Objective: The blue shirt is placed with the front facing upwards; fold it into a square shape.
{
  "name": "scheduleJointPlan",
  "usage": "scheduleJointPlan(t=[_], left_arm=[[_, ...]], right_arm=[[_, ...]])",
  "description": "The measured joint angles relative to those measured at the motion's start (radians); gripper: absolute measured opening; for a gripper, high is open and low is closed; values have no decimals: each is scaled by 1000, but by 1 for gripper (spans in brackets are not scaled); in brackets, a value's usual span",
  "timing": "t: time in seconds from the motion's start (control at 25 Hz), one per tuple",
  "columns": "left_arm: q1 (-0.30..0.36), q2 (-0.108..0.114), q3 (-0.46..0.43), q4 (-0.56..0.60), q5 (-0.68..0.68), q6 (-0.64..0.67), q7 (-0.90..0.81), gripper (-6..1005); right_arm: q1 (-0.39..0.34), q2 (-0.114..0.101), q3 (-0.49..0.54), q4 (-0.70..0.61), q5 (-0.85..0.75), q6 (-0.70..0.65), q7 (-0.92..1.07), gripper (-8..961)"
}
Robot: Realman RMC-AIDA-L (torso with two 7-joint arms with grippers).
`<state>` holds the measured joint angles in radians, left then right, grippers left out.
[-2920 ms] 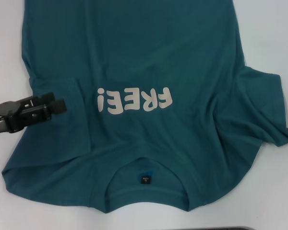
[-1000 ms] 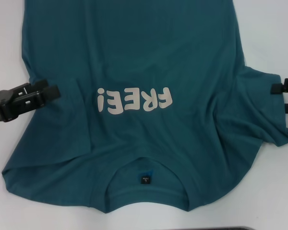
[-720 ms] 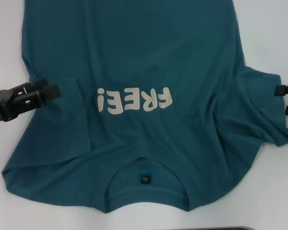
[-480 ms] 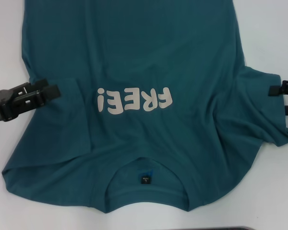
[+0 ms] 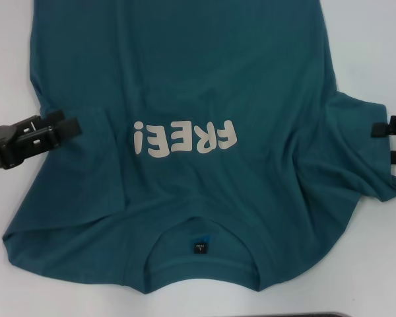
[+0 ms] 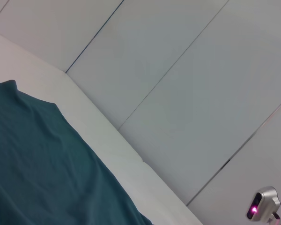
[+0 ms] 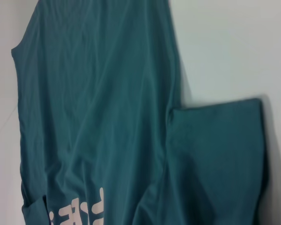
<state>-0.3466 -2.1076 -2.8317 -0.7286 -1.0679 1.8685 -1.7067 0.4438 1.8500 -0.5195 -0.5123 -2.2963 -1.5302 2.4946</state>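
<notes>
The shirt (image 5: 185, 132) lay flat on the table (image 5: 376, 39), front up, with its collar nearest me and the word FREE! (image 5: 185, 139) upside down to my eyes. My left gripper (image 5: 59, 129) sat at the left sleeve edge with its fingers wide apart, and it pinched no cloth. My right gripper (image 5: 389, 142) waited open beside the right sleeve, holding nothing. I think I was at the first step, the sleeves. Next, my right gripper needed to pinch its sleeve and fold it in.
</notes>
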Motion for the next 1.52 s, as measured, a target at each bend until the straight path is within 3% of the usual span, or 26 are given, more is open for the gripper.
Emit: scheduleJointPlan(t=[0.56, 1.0, 1.52], left_arm=[[2, -2, 0, 0, 0, 0, -2, 858], [5, -2, -2, 0, 0, -5, 2, 859], [7, -3, -12, 0, 0, -10, 5, 858]], right_arm=[[1, 10, -12, 9, -2, -26, -12, 916], [-20, -8, -6, 7, -2, -75, -5, 915], [0, 17, 22, 8, 9, -30, -4, 916]])
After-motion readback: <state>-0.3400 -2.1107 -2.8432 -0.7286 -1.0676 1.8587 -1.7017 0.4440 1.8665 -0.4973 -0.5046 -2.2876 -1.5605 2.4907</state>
